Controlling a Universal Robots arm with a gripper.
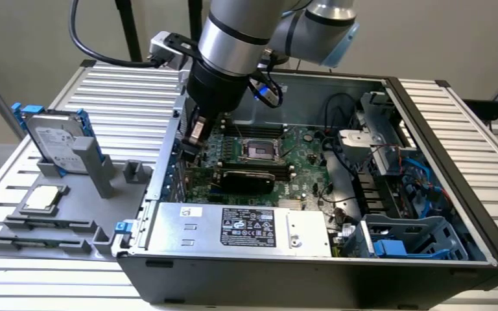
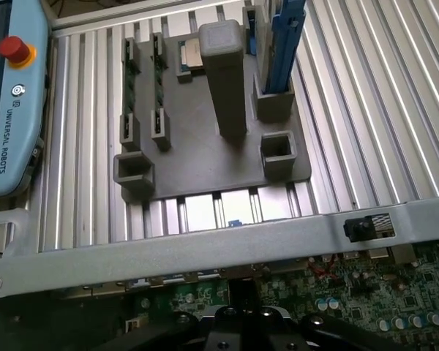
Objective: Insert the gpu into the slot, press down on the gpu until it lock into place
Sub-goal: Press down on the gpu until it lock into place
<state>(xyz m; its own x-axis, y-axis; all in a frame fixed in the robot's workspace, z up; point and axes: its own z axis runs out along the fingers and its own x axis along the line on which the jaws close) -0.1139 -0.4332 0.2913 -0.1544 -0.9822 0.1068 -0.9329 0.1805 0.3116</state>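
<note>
Tool (image 1: 190, 139) hangs low inside the open computer case (image 1: 404, 259), at the case wall nearest the grey fixture plate (image 1: 76, 194), just over the motherboard (image 1: 305, 162). Its fingers are together.

Gpu (image 1: 247, 176) stands upright on the motherboard, just beyond the tool toward the power-supply box (image 1: 240, 227), apparently already down over its slot; the slot itself is hidden under the card.

Tool is beside the card's end, not on it.

Risks, as judgement:
- Card may be seated at one end only; an off-centre push would rock it, not lock it
- Tool is tight against the case wall; small sideways drift could snag the metal edge (image 2: 205, 241)
- Pressing off the card would load the small board parts near it
- Loose cables (image 1: 344, 110) hang deeper in the case, well apart from the tool, low concern

Hard drive (image 1: 57, 139) stands on the fixture plate, outside the case
</note>
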